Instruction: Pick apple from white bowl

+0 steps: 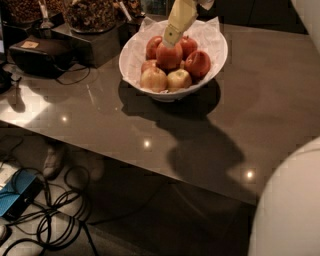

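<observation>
The cream-coloured, two-finger gripper (169, 42) descends at a slant from the top edge of the camera view, and its lower end meets the top of the round, deep red apple (169, 57); whether the gripper is spread or closed on the fruit cannot be told from this view. The apple sits at the centre of the pile in the wide, shallow white bowl (131, 56), which is lined with crinkled white paper (210, 31). Four further red apples (198, 63) lie around it to the left, behind and to the right, and two pale yellow-green apples (153, 79) rest side by side against the near rim. The bowl stands near the far edge of the glossy grey-brown table (270, 105), which carries its dark shadow (200, 150). To the left, on the same table, stand a black box (40, 52) and a container of brown pieces (90, 12). Below the table edge, black cables (55, 215) coil on the floor beside a blue object (17, 192). A white rounded body (290, 210) fills the lower right corner.
</observation>
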### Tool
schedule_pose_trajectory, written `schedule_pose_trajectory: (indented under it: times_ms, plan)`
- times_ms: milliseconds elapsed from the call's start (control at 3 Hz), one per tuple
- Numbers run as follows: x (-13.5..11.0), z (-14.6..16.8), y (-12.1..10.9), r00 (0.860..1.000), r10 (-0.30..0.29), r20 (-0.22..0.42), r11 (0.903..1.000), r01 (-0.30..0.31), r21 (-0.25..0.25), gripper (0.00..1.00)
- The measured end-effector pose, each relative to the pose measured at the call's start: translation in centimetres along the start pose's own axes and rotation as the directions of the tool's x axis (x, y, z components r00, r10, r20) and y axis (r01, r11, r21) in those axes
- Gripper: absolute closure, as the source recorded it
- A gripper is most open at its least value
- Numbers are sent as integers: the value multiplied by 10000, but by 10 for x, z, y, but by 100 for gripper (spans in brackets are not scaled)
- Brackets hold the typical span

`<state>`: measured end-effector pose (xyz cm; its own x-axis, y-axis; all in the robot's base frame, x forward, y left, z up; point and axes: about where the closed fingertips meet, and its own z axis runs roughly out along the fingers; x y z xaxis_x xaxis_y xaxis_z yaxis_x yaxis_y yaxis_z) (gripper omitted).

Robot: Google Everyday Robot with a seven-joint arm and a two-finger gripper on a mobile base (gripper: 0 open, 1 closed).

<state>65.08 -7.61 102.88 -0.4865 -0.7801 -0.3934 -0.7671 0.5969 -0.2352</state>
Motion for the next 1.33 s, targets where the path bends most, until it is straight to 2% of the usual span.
schedule_pose_trajectory:
  times_ms: [333,1000,1333]
  plan:
    - [-2,14,-3,9998,169,-87,9991,-172,-388,14]
    - [-12,40,0,9992,240,-314,9942,-271,-1039,11]
    - [-16,49,5,9981,561,-269,9888,-593,-1370,9]
